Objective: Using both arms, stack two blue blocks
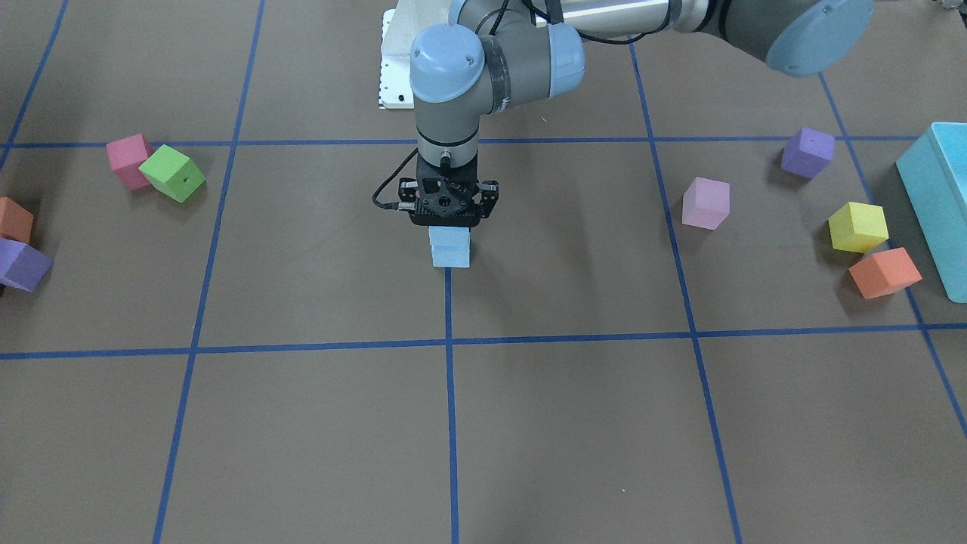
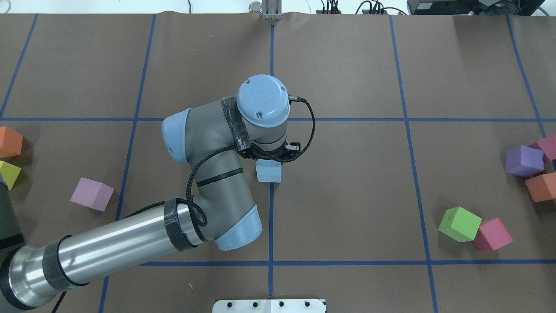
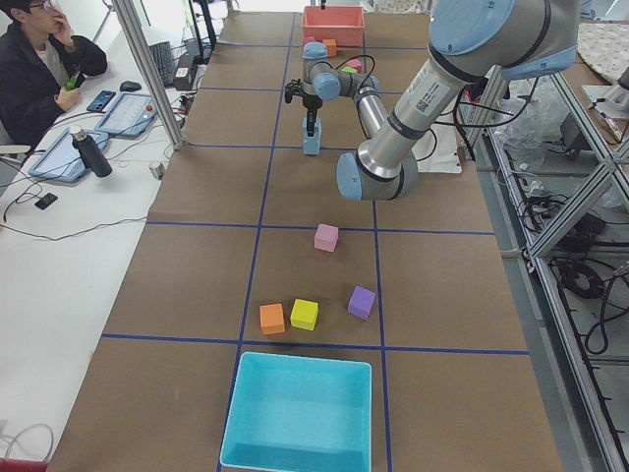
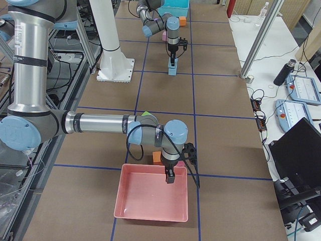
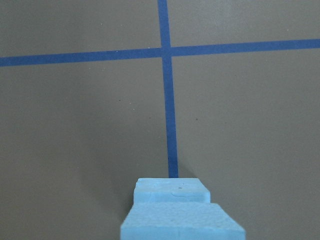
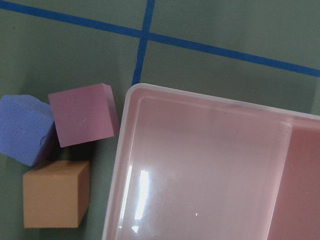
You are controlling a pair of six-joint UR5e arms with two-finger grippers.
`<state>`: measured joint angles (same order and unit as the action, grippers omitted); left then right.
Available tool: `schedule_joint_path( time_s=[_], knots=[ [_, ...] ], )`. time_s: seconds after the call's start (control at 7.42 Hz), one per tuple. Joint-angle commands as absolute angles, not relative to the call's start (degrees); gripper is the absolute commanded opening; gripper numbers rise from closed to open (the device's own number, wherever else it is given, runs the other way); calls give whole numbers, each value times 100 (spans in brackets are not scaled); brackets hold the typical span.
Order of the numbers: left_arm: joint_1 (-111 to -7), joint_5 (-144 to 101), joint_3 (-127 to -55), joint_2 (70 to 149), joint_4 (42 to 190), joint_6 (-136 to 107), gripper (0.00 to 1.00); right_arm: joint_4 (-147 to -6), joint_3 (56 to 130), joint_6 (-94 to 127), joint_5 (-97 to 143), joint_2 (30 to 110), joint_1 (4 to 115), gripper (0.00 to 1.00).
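One pale blue block stands on a tape line at the table's middle, the upper blue block (image 1: 449, 236) held just above the lower blue block (image 1: 450, 257). My left gripper (image 1: 449, 226) points straight down, shut on the upper block. The left wrist view shows the upper block (image 5: 182, 222) close up and the lower block (image 5: 172, 189) beyond it. My right gripper (image 4: 171, 176) hangs over a pink tray (image 4: 150, 201) at the table's right end. I cannot tell whether it is open or shut.
On one side lie a pink cube (image 1: 128, 160), green cube (image 1: 173, 174), orange cube (image 1: 13, 219) and purple cube (image 1: 23, 264). On the other lie a light pink cube (image 1: 705, 202), purple cube (image 1: 807, 151), yellow cube (image 1: 857, 227), orange cube (image 1: 884, 272) and turquoise box (image 1: 937, 204).
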<state>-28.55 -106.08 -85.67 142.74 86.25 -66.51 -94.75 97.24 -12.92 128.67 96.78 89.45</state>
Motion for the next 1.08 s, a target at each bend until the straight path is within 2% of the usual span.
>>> schedule_joint_path(
  time_s=[0.0, 0.27, 0.4, 0.67, 0.94],
  knots=[
    [-2865, -10608, -8465, 14273, 8823, -6645, 13, -9475, 9721, -1292, 12867, 9668, 8947, 100],
    [-2883, -10573, -8394, 14273, 8938, -6636, 14, -9475, 9729, -1292, 12867, 9668, 8947, 100],
    [-2883, -10565, -8394, 14273, 8930, -6627, 24, -9475, 9729, -1292, 12867, 9668, 8947, 100],
    [-2892, -10512, -8394, 14265, 8930, -6601, 53, -9475, 9729, -1292, 12876, 9668, 8947, 100],
    [-2900, -10450, -8394, 14247, 8930, -6574, 54, -9475, 9729, -1292, 12876, 9668, 8939, 100]
  ],
)
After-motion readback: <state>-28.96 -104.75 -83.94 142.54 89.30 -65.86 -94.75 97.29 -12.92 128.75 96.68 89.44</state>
